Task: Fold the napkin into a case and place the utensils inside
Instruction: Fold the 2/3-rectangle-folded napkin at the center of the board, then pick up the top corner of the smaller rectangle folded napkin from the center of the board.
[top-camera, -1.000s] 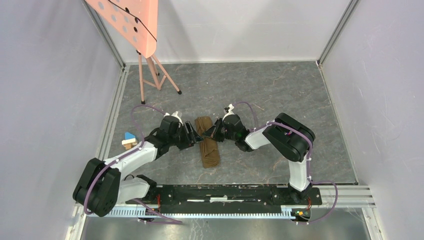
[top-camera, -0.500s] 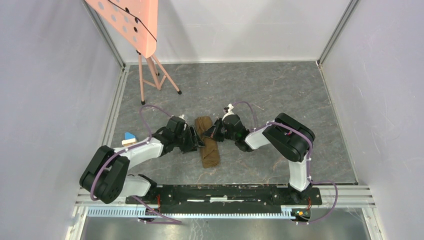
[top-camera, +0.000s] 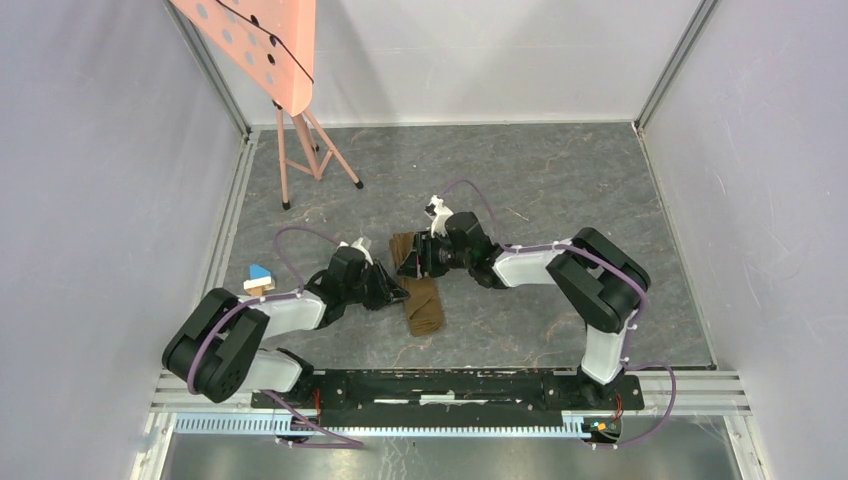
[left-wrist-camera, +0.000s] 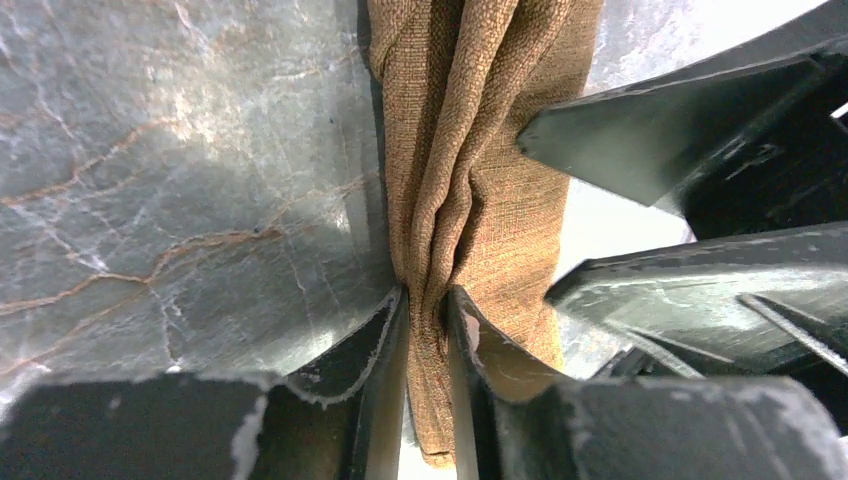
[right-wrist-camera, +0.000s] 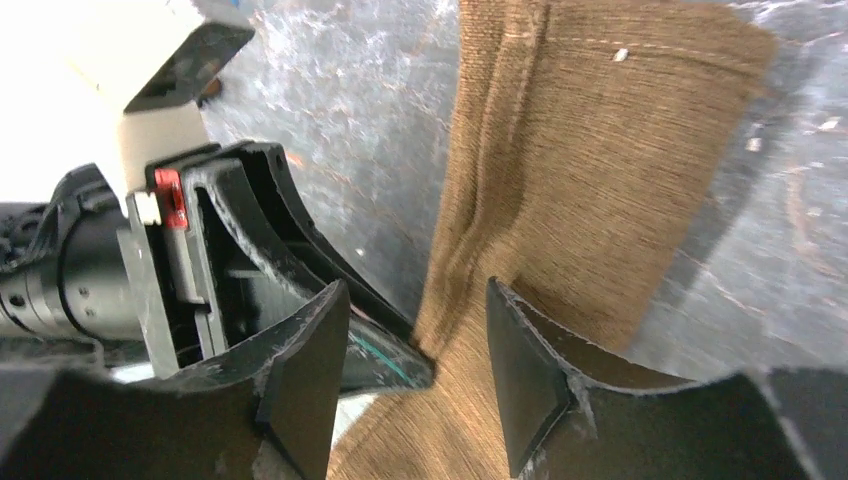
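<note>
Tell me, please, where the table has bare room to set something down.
Bare: between the right arm and right wall; between the napkin and back wall. Crowded: centre, around the left gripper and right gripper.

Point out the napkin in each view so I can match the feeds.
Top: napkin at centre, just below the middle.
Left wrist: centre, running top to bottom, a fold pinched in the left gripper.
Right wrist: upper right, running down to bottom centre.
Shared landmark: the left gripper at the napkin's edge.
</note>
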